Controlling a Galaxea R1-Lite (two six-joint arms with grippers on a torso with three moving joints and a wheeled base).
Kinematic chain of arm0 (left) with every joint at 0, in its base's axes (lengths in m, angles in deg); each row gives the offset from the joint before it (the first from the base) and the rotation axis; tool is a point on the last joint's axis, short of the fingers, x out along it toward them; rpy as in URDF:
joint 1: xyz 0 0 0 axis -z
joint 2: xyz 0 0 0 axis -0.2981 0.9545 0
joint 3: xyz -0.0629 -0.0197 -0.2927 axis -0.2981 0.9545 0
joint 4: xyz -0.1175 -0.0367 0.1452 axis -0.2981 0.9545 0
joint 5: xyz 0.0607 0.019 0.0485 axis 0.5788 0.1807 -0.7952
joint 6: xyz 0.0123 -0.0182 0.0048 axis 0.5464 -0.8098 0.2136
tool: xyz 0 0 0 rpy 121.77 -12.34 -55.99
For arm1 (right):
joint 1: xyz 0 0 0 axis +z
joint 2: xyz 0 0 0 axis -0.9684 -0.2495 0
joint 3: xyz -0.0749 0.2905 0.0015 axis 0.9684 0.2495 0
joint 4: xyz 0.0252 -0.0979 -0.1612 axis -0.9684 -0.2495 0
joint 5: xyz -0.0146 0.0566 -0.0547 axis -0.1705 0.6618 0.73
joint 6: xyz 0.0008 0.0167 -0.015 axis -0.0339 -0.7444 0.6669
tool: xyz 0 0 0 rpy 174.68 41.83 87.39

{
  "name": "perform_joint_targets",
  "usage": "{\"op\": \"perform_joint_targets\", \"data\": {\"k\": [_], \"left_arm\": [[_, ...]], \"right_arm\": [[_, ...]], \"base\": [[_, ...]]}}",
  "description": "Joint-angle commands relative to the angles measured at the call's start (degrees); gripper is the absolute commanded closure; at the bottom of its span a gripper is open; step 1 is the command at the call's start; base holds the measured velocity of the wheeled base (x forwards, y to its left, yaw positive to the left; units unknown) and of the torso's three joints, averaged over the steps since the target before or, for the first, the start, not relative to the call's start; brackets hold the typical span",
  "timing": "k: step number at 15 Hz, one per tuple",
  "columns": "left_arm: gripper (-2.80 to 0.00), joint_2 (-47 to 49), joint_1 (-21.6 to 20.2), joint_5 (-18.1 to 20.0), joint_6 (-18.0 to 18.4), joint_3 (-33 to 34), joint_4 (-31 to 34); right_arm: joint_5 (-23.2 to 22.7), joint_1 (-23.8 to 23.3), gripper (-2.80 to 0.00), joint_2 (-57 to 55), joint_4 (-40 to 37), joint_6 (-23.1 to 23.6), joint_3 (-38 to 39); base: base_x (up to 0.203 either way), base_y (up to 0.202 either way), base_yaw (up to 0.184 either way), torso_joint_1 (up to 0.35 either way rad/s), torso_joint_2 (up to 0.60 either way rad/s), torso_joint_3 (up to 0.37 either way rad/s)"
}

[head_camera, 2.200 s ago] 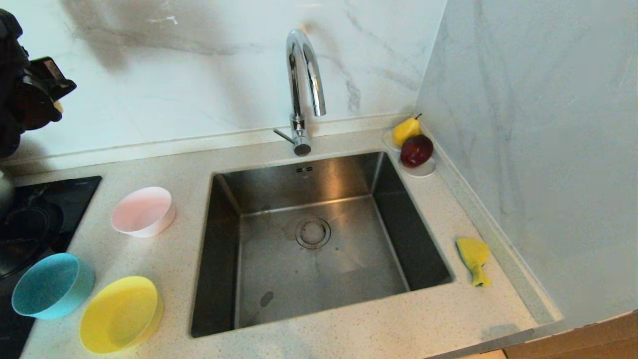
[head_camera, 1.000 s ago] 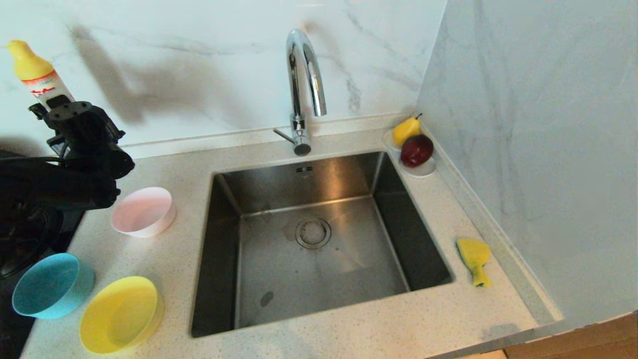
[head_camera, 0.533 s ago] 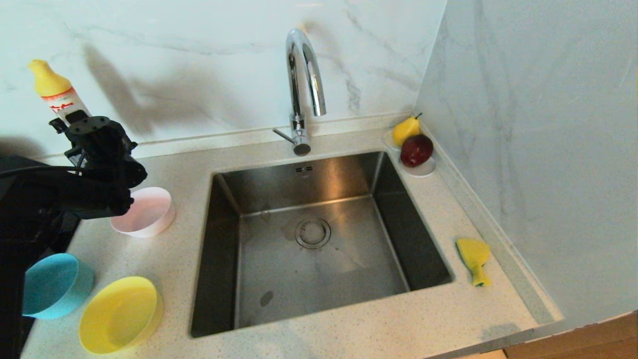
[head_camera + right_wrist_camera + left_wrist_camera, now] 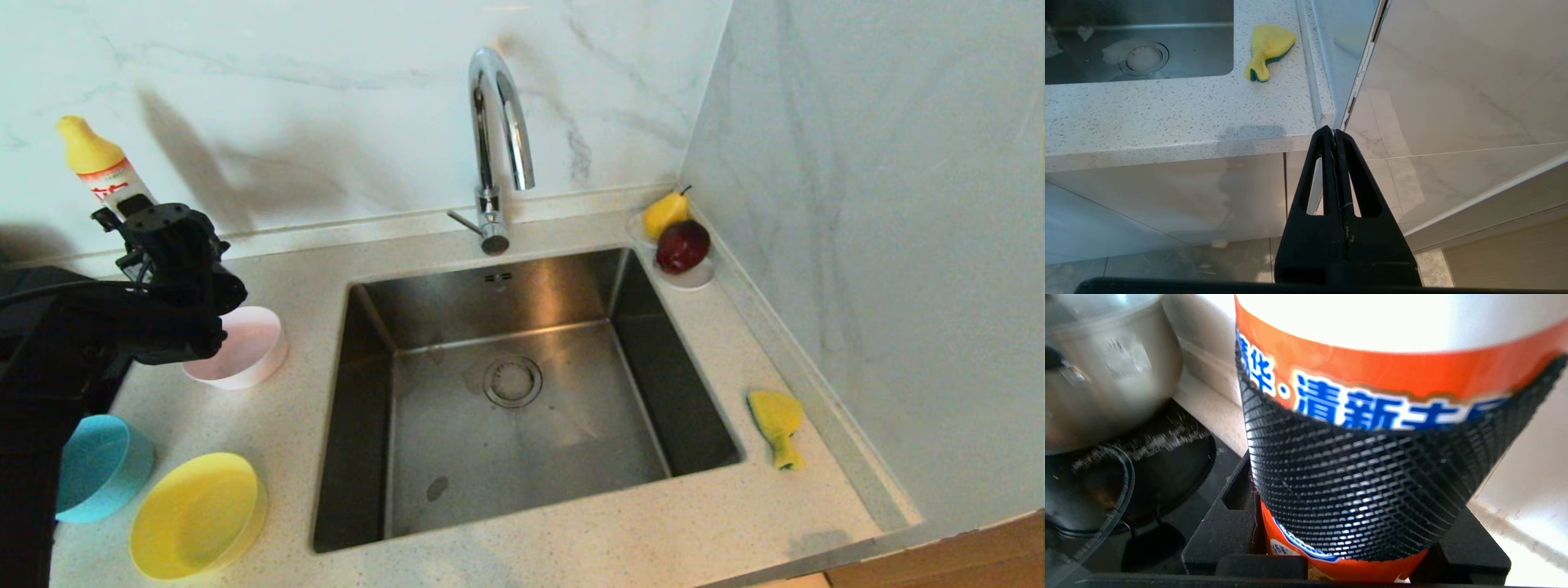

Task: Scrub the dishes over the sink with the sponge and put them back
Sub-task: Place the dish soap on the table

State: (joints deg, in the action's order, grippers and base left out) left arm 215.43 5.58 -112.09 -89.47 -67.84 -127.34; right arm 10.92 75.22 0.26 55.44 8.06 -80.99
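Head view: left tool [image 4: 135,214] (gripping bottle [image 4: 102,173]) above pink bowl [image 4: 245,347].

pear [image 4: 664,214] and apple [image 4: 682,246] on saucer [image 4: 692,280].

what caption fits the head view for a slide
Left hand holds a yellow-capped white detergent bottle above the pale pink plastic bowl.
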Motion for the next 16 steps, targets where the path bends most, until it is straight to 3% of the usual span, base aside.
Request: {"op": "perform_joint_targets", "data": {"k": [1,16], "left_arm": [[0.00,1.3,0.0,-0.3,-0.2,-0.5,-0.4],[0.00,5.8,-0.4,-0.4,-1.0,-1.3,-2.0]], "right_arm": [[0.0,0.0,0.00,0.0,0.0,0.0,0.0],[0.0,0.0,0.00,0.0,0.0,0.0,0.0]], "base": [[0.000,0.000,0.000,0.000,0.00,0.000],[0.000,0.000,0.000,0.000,0.00,0.000]]}}
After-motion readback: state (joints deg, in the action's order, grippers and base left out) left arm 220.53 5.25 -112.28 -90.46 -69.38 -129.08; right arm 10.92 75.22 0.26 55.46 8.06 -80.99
